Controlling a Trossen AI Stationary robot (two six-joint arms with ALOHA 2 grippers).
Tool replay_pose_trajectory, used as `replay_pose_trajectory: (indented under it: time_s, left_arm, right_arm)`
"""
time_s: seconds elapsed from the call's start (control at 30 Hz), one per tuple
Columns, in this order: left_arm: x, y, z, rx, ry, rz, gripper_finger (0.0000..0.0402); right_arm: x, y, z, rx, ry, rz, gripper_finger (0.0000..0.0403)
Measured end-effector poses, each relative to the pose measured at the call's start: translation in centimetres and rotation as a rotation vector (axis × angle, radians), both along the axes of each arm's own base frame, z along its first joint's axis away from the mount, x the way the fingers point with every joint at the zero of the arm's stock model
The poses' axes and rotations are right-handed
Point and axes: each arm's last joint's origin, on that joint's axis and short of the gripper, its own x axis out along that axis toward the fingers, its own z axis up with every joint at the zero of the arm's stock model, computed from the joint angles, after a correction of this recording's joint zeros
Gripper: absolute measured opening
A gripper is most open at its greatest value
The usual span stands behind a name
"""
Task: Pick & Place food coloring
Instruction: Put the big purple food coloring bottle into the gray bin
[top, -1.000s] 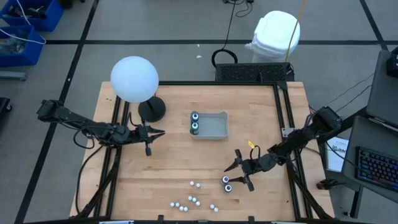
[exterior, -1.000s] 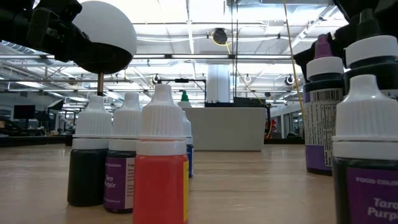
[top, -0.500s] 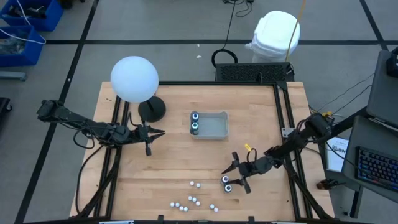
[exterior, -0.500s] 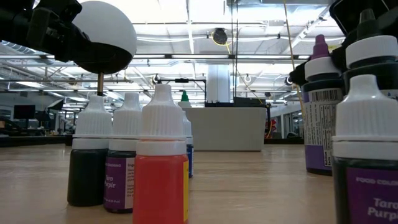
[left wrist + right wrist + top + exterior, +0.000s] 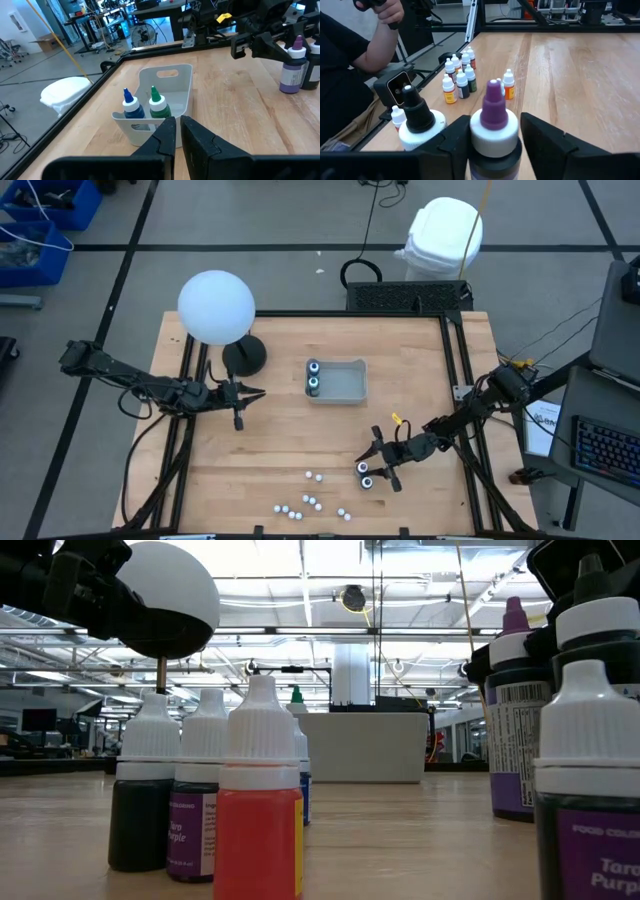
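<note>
Two bigger food coloring bottles stand near the table's front right: a purple-tipped one (image 5: 363,468) (image 5: 494,117) and a black-tipped one (image 5: 367,482) (image 5: 415,116). My right gripper (image 5: 376,462) has a finger on either side of the purple-tipped bottle. Several tiny white-capped vials (image 5: 305,500) (image 5: 461,75) stand near the front edge. A blue-tipped bottle (image 5: 130,105) and a green-tipped bottle (image 5: 157,102) stand in the grey tray (image 5: 350,385). My left gripper (image 5: 240,396) (image 5: 177,131) hovers shut at the table's left, holding nothing. My right gripper has the purple-tipped bottle between its two fingers (image 5: 456,135), which lie against opposite sides of its body just under the white collar (image 5: 492,137). The fingers come in nearly level from the table's right. The bottle stands upright on the table.
A lamp with a white globe (image 5: 215,307) and a dark base (image 5: 244,357) stands at the far left. A person's arm (image 5: 365,45) shows beyond the table's front edge. Bare wood lies between the tray and the vials.
My right gripper has sunk a little and edged toward the table's left, coming down around the purple-tipped bottle, and its fingers have drawn in against the bottle. The bottle has stayed standing where it was.
</note>
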Motion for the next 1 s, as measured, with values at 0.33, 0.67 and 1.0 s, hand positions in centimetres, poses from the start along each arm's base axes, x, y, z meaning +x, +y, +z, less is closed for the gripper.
replay_pose_trajectory:
  time_s: [0.33, 0.67, 1.0]
  left_arm:
    - [0.0, 0.0, 0.0, 0.001, 0.000, 0.000, 0.0035]
    - [0.0, 0.0, 0.0, 0.003, 0.000, 0.000, 0.0035]
    - [0.0, 0.0, 0.0, 0.002, 0.000, 0.000, 0.0035]
  right_arm:
    - [0.1, -0.1, 0.9, -0.017, -0.057, 0.004, 0.0108]
    - [-0.1, -1.3, 3.9, 0.008, -0.055, -0.035, 0.0110]
    - [0.5, -2.0, 8.7, -0.020, -0.021, -0.068, 0.0111]
